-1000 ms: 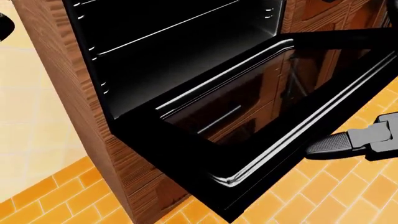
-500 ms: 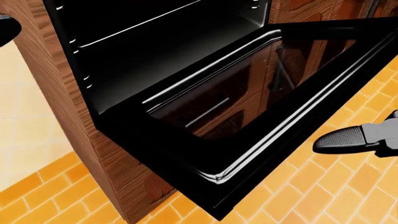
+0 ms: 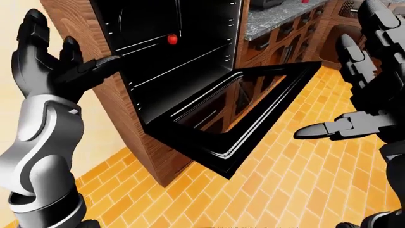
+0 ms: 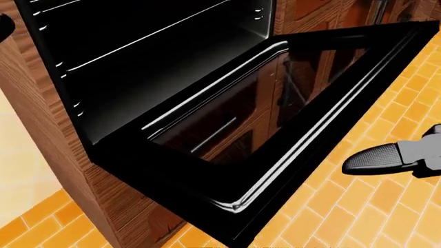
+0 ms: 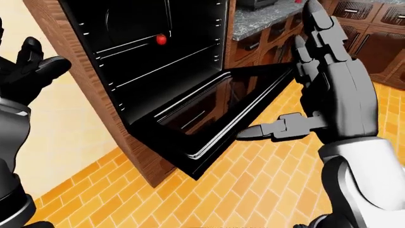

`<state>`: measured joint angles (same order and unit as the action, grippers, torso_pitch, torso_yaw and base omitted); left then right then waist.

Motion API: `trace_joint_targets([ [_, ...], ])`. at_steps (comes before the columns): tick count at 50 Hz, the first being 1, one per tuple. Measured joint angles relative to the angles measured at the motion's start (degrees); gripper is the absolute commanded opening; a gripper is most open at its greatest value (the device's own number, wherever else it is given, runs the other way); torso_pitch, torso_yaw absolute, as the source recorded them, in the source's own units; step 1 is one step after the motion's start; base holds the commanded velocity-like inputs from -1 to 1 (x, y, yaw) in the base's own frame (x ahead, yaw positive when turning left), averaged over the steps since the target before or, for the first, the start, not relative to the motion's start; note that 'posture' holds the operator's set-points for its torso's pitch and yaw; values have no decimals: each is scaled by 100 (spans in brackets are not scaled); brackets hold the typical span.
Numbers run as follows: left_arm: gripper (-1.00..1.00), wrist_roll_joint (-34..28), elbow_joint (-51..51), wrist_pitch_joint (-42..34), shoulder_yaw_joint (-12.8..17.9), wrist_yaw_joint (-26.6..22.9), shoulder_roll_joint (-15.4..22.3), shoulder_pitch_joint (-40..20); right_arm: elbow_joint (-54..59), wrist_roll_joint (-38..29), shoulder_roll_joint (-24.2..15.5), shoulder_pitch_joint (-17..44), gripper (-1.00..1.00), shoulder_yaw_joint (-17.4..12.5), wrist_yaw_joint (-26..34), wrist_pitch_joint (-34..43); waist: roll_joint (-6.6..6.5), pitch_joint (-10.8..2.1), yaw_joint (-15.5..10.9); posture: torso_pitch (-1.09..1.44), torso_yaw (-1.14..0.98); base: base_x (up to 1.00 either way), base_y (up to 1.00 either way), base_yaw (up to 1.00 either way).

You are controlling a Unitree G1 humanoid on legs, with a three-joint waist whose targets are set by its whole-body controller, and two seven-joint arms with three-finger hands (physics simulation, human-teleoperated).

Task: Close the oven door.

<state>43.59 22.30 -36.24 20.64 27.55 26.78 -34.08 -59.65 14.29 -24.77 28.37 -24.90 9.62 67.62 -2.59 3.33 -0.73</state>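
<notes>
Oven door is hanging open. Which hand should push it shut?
Probably the right hand. It is open, with a finger beside the door near its free edge. The left hand is raised by the wooden cabinet, away from the door.

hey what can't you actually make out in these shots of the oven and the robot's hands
- Oven door handle: no view shows it; it lies on the door's underside.
- Small red thing inside the oven: too small to identify.
- Left hand: cut off by the head view's left edge.
- Right hand: only one of its fingers shows in the head view.
</notes>
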Motion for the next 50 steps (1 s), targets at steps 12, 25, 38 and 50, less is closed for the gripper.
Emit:
trace_joint_targets([
  [12, 100, -19, 10, 15, 5, 7, 0, -9, -12, 268, -79, 35, 100, -15, -114, -6, 504, -111, 13, 0, 0, 0, 0, -24],
  [25, 100, 23, 50, 0, -47, -14, -16, -44, 22, 371, -150, 19, 100, -76, -248, 21, -95, -32, 76, 0, 0, 0, 0, -24],
  [38, 100, 40, 17, -19, 9, 55, 33, -69, -24, 515, -176, 106, 100, -42, -268, 37, 457, -93, 21, 0, 0, 0, 0, -24],
  [50, 100, 42, 14, -13, -56, -17, -14, -22, 104, 50, -328, -117, 100, 251, -234, -131, 137, 44, 137, 0, 0, 0, 0, -4],
])
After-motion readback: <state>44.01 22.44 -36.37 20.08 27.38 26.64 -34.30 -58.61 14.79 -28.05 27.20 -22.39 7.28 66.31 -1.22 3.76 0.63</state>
